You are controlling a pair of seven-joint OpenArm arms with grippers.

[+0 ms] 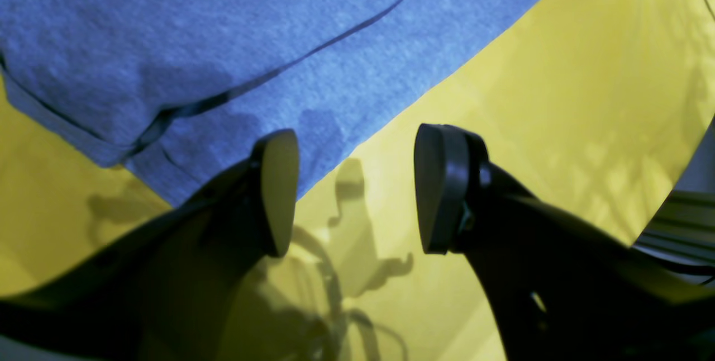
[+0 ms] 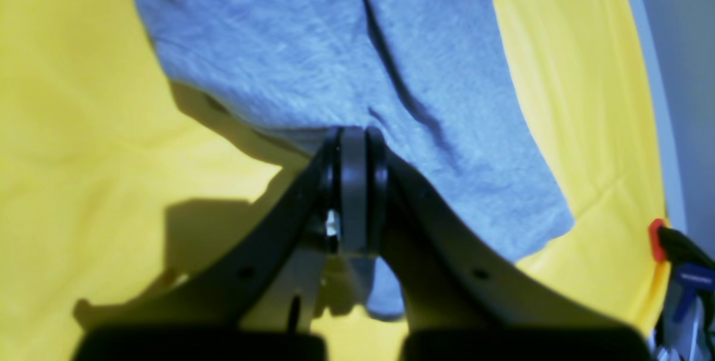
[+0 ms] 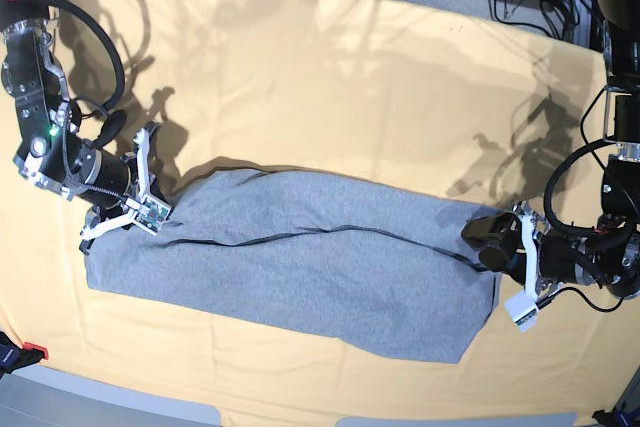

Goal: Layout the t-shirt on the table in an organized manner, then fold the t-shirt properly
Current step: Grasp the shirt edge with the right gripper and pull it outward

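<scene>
Fabric is bunching between the pads of our right gripper (image 2: 354,148), which is pinching the edge of the t-shirt (image 3: 300,267) near the left edge of the tabletop (image 3: 330,77) as the base view shows it. We are holding that end, by our reckoning, so that the cloth can be drawn taut against a hold at the other end. Our left gripper (image 1: 353,188) is hanging with its jaws spread, one pad over the grey edge and the other over bare yellow cloth (it is straddling the hem but holding nothing). We are judging that it is lining up to close on that end.

The t-shirt is lying plain side up as a long, roughly folded band across the near half of the tabletop, stretching between our two arms, with a dark crease running along its length. No lettering is showing. Since that crease and the uneven near edge are remaining, we are treating the laying-out as unfinished.
</scene>
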